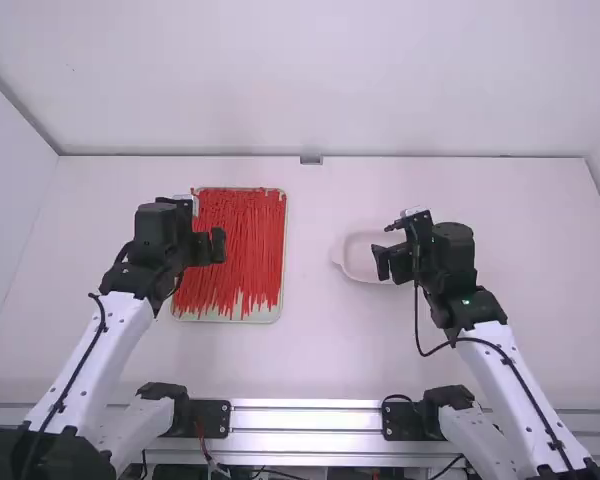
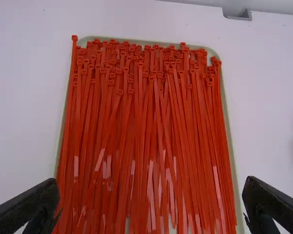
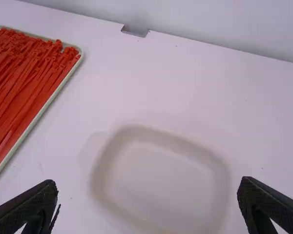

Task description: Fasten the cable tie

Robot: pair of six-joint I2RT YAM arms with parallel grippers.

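Note:
A pale green tray (image 1: 276,316) (image 2: 226,114) (image 3: 49,102) left of the table's middle holds a thick layer of red cable ties (image 1: 235,250) (image 2: 146,141) (image 3: 14,83), heads toward the far side. My left gripper (image 1: 198,246) (image 2: 151,214) hovers over the tray's near left part, open, with nothing between its fingers. A white dish (image 1: 358,258) (image 3: 158,178) sits right of the middle, empty. My right gripper (image 1: 392,258) (image 3: 146,214) hangs above the dish's near right side, open and empty.
A small grey bracket (image 1: 311,159) (image 2: 237,13) (image 3: 135,31) sits at the table's far edge against the back wall. Bare white tabletop lies between tray and dish and along the near side.

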